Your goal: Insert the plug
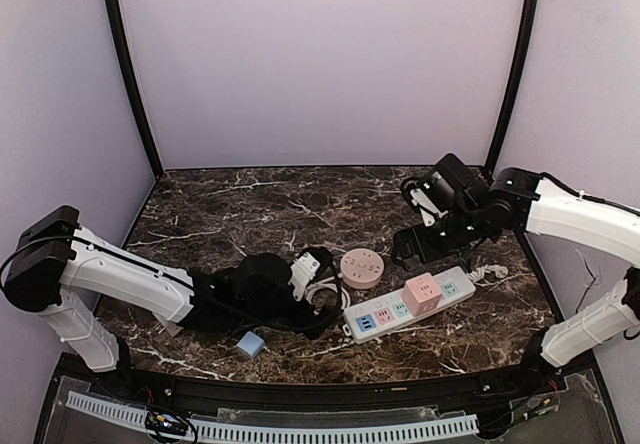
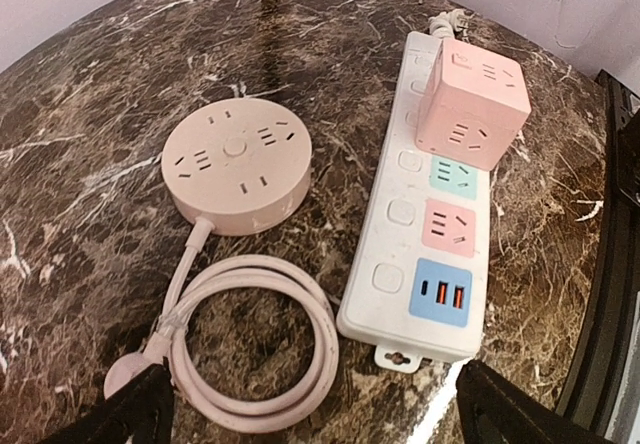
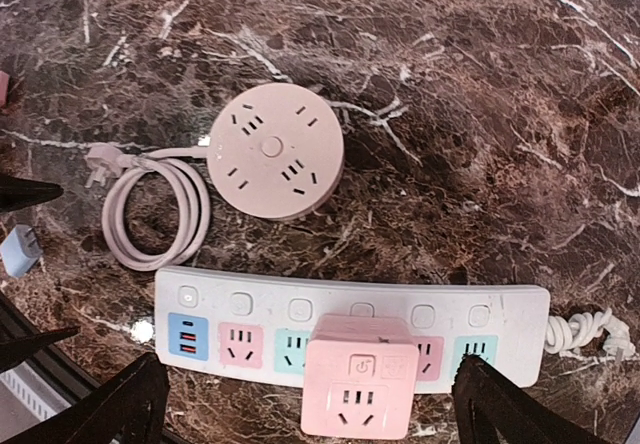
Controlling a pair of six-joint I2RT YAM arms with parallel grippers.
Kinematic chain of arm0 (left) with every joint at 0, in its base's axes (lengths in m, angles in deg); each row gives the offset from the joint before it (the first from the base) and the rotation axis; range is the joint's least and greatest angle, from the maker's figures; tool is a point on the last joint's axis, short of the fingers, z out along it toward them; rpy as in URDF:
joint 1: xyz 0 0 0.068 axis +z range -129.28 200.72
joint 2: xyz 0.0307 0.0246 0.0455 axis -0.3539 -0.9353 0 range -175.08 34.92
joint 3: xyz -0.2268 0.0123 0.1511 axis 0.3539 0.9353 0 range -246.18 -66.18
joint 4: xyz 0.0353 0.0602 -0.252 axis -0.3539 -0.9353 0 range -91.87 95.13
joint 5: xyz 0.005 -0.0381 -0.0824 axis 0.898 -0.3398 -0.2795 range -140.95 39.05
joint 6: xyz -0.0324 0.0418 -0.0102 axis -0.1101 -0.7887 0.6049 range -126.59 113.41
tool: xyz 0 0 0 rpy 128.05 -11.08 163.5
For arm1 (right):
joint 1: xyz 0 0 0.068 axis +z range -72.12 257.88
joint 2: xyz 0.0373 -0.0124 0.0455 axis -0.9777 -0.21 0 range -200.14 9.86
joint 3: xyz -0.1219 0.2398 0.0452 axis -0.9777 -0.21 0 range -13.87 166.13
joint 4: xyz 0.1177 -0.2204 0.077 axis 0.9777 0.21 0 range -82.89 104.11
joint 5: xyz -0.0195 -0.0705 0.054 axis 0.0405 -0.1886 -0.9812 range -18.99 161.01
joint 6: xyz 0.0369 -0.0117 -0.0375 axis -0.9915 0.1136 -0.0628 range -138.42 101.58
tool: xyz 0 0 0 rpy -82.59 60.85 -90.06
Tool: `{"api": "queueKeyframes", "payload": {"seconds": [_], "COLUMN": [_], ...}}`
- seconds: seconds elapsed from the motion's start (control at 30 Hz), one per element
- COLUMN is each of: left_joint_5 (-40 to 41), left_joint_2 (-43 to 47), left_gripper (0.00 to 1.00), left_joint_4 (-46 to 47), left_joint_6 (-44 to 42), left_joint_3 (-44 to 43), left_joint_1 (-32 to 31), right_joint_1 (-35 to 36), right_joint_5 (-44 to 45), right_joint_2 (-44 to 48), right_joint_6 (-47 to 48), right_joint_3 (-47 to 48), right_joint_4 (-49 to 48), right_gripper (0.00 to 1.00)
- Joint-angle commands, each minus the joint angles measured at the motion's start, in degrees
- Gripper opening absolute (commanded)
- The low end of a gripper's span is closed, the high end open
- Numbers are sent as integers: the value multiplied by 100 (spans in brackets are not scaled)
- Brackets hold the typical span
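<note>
A pink cube plug (image 3: 358, 389) stands seated in the white power strip (image 3: 330, 309), covering a middle socket. My right gripper (image 3: 310, 409) hovers above it, open, with a finger on each side of the cube and not touching it. From the top view the cube (image 1: 422, 292) sits on the strip (image 1: 385, 319) just in front of the right gripper (image 1: 430, 247). My left gripper (image 2: 315, 414) is open and holds nothing, low over the strip's USB end (image 2: 440, 292) and a coiled pink cable (image 2: 250, 344).
A round pink socket hub (image 1: 361, 266) lies behind the strip, its cable looped beside it and ending in a loose plug (image 3: 98, 157). A small blue cube (image 1: 250, 344) rests near the table's front edge. The strip's own cord (image 3: 585, 334) trails off to the right.
</note>
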Motion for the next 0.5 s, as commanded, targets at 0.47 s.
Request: {"api": "queueKeyframes", "payload": {"seconds": [0.47], "left_joint_5": [1371], "left_joint_2": [1541], "left_gripper": [94], "left_joint_4": [-3404], "left_joint_6": [2103], "left_joint_3": [922], "left_joint_1": [-683], "right_joint_1": [751], "right_joint_5": [-270], "right_joint_2": [477], "right_joint_6": [48], "right_joint_3": [-674], "right_joint_4": [-1709], "right_gripper": [99]}}
